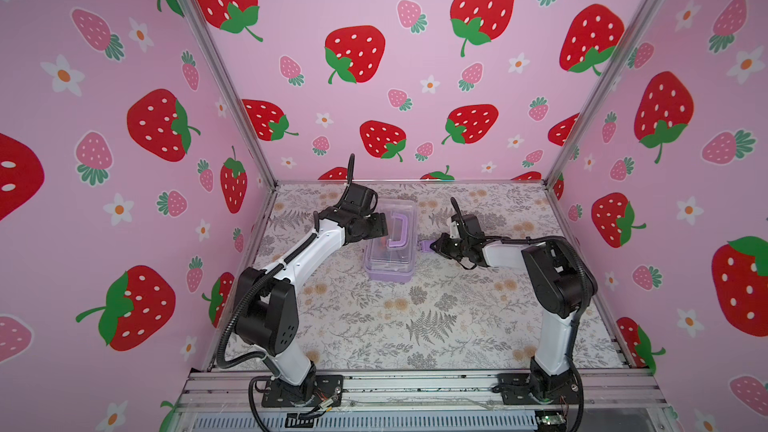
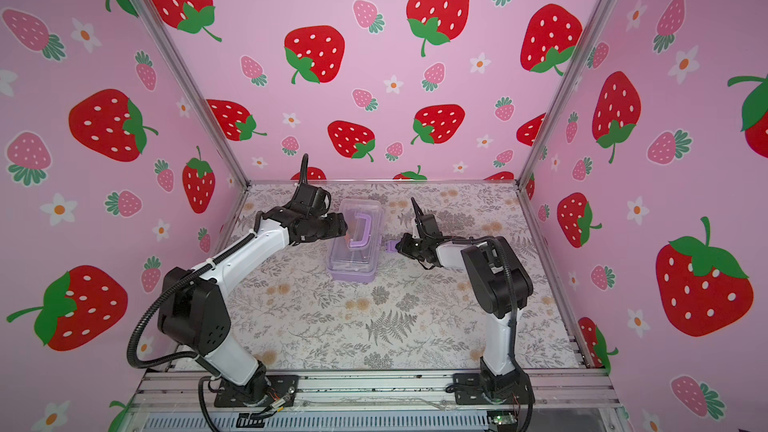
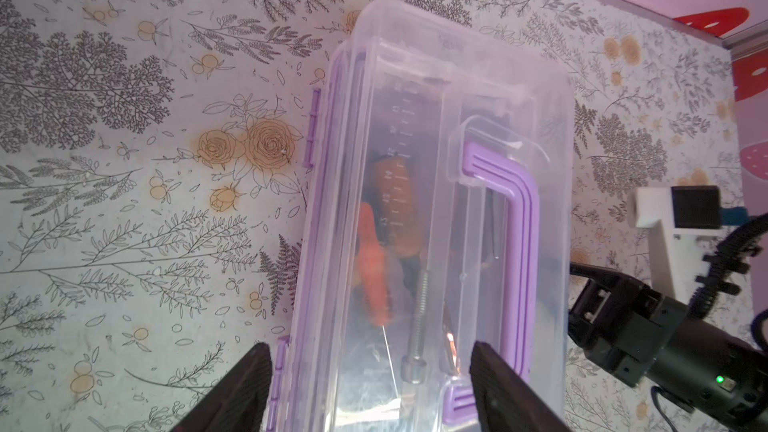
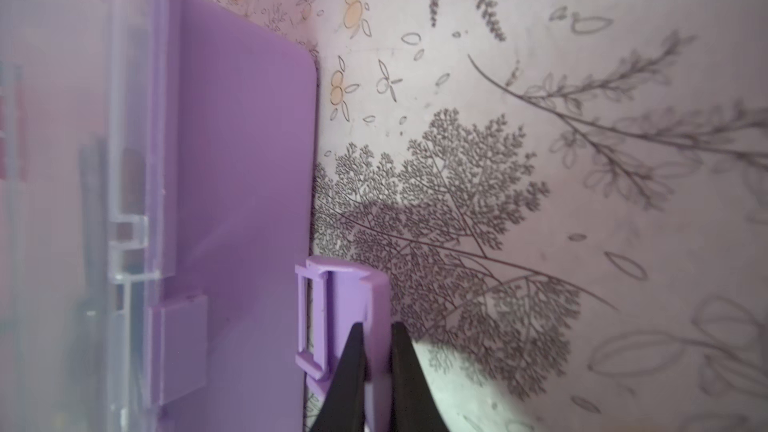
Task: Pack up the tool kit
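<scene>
Tool kit (image 1: 388,273): one; left gripper (image 3: 370,357), right gripper (image 4: 377,328): two.

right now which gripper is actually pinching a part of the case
The right gripper, shut on the purple latch of the tool kit; the left gripper has open fingers over the clear lid.

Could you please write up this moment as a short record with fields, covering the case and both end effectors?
Tool kit: lid down, on the floral table
Contents: orange-handled tools and a bolt, seen through the lid
Handle: purple, folded flat
Left end effector: open, over the lid
Right end effector: shut on the purple latch, swung out from the case's side
</scene>
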`<state>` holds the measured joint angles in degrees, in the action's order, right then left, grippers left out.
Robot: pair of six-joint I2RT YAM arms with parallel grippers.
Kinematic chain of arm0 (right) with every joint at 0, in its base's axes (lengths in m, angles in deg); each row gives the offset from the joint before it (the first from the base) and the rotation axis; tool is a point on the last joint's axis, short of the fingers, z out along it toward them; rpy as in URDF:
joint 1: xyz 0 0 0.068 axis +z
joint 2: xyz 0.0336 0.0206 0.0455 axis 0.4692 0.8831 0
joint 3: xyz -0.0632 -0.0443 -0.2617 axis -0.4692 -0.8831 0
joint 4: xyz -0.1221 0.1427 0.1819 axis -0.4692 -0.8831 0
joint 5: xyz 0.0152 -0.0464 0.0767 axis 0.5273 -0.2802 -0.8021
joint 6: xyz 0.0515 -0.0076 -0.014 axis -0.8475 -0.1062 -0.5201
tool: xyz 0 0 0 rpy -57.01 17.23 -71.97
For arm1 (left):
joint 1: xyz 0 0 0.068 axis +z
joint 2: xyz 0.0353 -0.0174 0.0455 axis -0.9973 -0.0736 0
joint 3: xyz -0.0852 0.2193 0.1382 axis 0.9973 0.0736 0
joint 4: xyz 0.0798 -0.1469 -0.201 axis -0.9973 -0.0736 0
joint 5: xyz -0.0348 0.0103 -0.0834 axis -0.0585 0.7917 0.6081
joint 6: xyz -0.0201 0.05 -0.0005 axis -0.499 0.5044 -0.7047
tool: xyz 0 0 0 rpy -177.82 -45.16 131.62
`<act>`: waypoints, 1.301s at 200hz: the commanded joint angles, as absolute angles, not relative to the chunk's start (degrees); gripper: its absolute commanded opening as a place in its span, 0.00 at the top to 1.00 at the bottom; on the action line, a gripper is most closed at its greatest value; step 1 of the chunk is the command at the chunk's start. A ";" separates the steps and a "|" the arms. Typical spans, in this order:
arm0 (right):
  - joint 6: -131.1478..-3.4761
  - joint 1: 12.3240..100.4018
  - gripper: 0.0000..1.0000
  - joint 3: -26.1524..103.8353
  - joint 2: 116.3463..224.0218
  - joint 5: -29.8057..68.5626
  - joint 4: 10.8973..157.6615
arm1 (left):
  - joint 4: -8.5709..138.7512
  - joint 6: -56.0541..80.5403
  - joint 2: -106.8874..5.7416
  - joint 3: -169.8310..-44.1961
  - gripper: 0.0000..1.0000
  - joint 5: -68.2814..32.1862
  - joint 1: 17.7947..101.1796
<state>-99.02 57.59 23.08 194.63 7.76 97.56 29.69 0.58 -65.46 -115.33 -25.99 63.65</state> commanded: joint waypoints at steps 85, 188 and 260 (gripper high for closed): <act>-106.74 58.13 1.00 24.82 194.72 0.77 105.31 | 26.17 1.56 -73.91 -129.87 1.00 -23.53 57.44; -107.59 58.86 1.00 21.00 194.27 0.66 106.41 | 26.39 0.53 -78.46 -128.97 1.00 -24.27 55.06; -112.25 59.71 1.00 19.18 191.23 -2.08 112.79 | 28.43 -0.23 -79.06 -126.75 1.00 -22.02 54.65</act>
